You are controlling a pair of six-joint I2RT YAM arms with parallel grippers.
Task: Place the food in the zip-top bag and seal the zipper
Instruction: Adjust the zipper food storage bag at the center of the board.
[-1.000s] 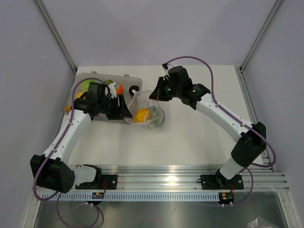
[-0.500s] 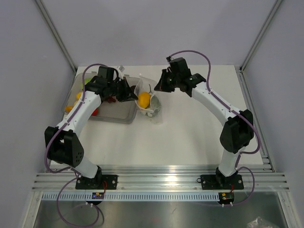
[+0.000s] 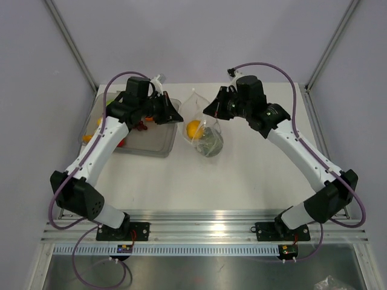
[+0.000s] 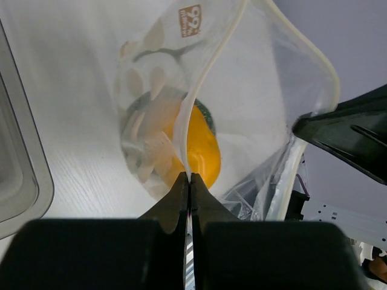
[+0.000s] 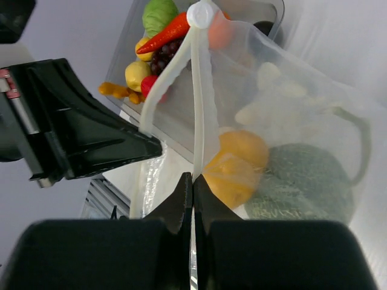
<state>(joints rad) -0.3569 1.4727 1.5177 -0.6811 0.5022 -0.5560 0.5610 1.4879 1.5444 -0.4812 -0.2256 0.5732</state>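
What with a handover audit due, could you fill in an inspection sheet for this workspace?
Surface: white table, no spills seen.
Job's things: zip-top bag held up by its mouth, zipper unsealed; orange and a green piece inside; carrot, grapes and other food in the grey tray.
Clutter: crumpled clear plastic below the rail, near right corner.
Grippers: left gripper shut on the zipper; right gripper likewise.
Cables: purple cables arch over both arms, apart from the bag.
Surroundings: grey walls, aluminium rail at the near edge; nothing else seen.
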